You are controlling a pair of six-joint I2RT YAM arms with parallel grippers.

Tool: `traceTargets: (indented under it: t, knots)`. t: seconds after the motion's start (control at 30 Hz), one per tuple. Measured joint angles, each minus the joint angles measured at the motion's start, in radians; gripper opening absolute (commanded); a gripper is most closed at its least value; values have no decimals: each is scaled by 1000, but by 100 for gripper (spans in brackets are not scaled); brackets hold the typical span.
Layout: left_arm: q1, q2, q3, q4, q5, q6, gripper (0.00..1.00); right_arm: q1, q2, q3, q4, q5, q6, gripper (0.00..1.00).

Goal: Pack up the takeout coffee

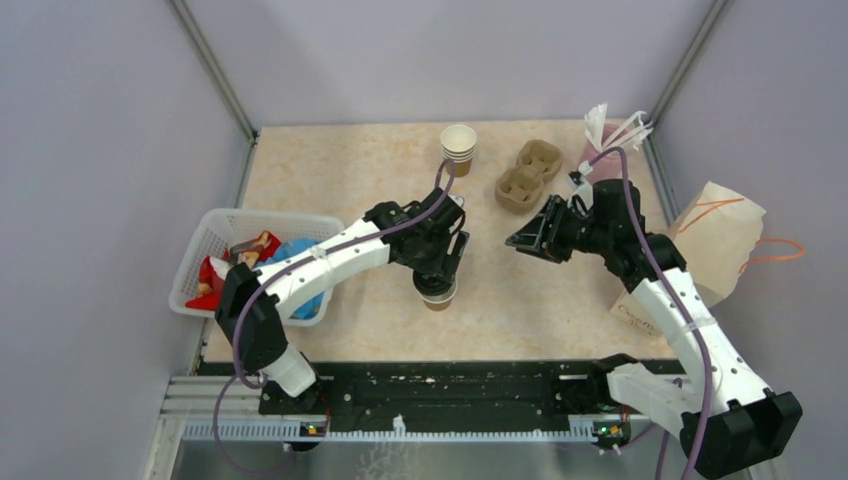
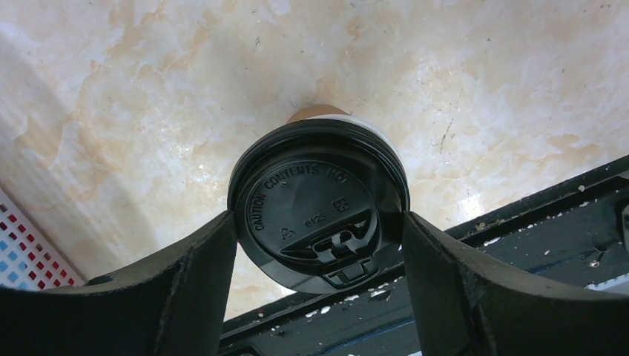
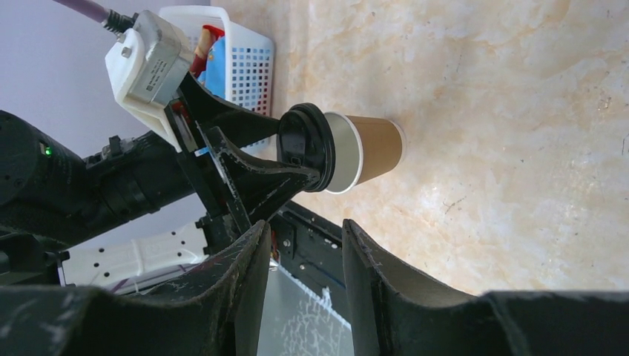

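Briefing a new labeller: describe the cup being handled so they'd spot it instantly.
From the white basket at the table's left, look right to the left gripper. The brown cup under it wears a black lid; the stacked cups farther back are open.

1. Plain pale lilac-grey walls close the space on the left, far and right sides.
2. Grey metal posts run up the two far corners.
3. The tabletop is glossy beige marble-pattern, evenly lit.
4. A black rail, flecked with white specks, spans its near edge.
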Motion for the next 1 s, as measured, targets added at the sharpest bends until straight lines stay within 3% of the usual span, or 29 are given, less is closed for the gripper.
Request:
traceTargets:
  t: [1.0]
  knots:
    - [-24, 69, -3, 24, 2, 45, 78, 0, -25, -43, 53, -1, 43, 40]
